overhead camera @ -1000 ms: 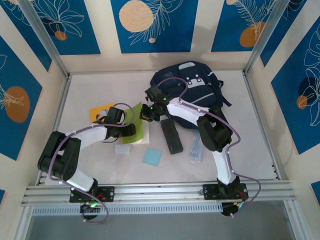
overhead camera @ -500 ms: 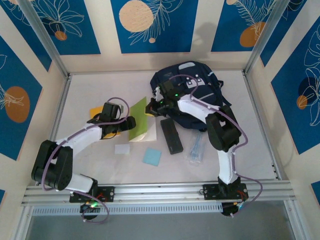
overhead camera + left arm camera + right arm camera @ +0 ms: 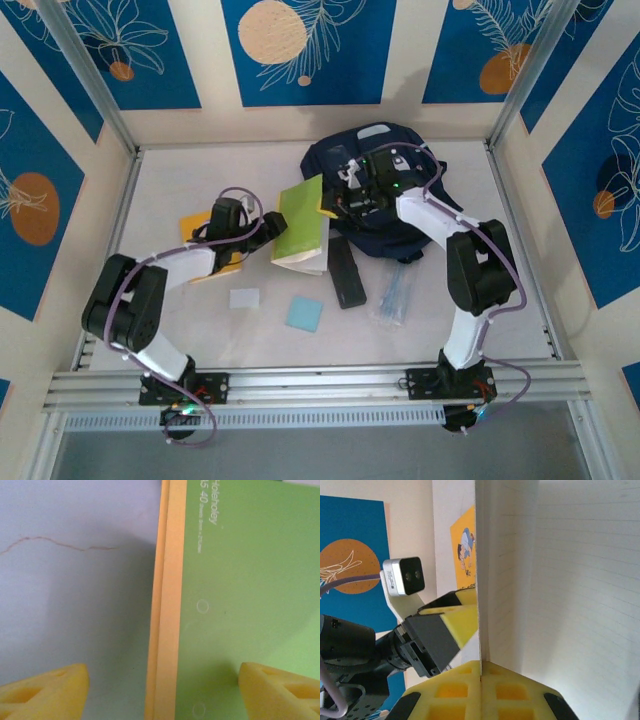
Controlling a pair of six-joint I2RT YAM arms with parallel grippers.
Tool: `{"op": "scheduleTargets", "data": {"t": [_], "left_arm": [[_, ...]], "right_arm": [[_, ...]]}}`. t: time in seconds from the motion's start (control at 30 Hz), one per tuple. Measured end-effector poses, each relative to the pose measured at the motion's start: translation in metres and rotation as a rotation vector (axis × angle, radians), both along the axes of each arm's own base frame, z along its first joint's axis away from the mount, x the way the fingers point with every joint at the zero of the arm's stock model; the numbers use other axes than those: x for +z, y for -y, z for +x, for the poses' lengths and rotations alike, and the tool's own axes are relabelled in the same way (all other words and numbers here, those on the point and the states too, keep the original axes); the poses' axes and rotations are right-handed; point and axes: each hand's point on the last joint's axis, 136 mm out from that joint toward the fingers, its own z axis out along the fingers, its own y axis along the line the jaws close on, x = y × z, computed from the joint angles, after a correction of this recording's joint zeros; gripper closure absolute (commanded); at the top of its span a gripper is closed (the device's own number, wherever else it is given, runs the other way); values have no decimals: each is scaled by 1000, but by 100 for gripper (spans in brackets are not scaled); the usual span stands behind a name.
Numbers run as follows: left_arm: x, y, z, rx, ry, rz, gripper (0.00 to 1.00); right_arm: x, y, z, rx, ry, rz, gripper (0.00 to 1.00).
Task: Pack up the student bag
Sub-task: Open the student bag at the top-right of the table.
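Overhead, blue-panelled walls [image 3: 300, 50] ring the pale worktop [image 3: 180, 180]. The right pincer [image 3: 335, 205] clamps the green notebook [image 3: 302, 225]; the left pincer [image 3: 266, 234] gapes wide.

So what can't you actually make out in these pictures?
- Student bag opening: top view, the right arm lies across it, so I can't tell whether it is open or zipped.
- Yellow card: top view, mostly under the left arm.
- Clear packet contents: top view, too small to tell.
- Green notebook small print: left wrist view, blurred and cut off by the top edge.
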Motion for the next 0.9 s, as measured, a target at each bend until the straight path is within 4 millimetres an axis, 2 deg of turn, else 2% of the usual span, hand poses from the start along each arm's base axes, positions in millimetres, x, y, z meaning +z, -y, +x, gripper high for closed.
{"op": "scheduleTargets", "data": {"t": [0.17,0.2,0.33,0.47,0.53,0.67,0.7,0.8,0.9], "left_arm": [[5,18,7,-18,21,-97,29],[4,22,7,-24,21,-115,33],[1,34,7,-44,9,-166,62],[3,34,5,-52,14,-161,77],[7,32,3,-57,25,-137,84],[26,26,4,-54,59,-78,92],[31,24,6,-48,69,-66,94],[41,15,12,-13,83,-37,100],[45,2,22,47,85,-11,100]], "right_arm": [[-4,11,-3,-11,-17,9,100],[-6,13,-3,-14,-21,8,100],[-14,18,-5,-23,-36,4,100],[-21,23,-5,-33,-49,-1,100],[-22,24,-5,-36,-54,-3,83],[-25,29,-5,-64,-60,-38,10],[-25,32,-5,-78,-61,-55,3],[-19,39,-7,-126,-51,-108,1],[-3,37,-13,-159,-28,-126,1]]}}
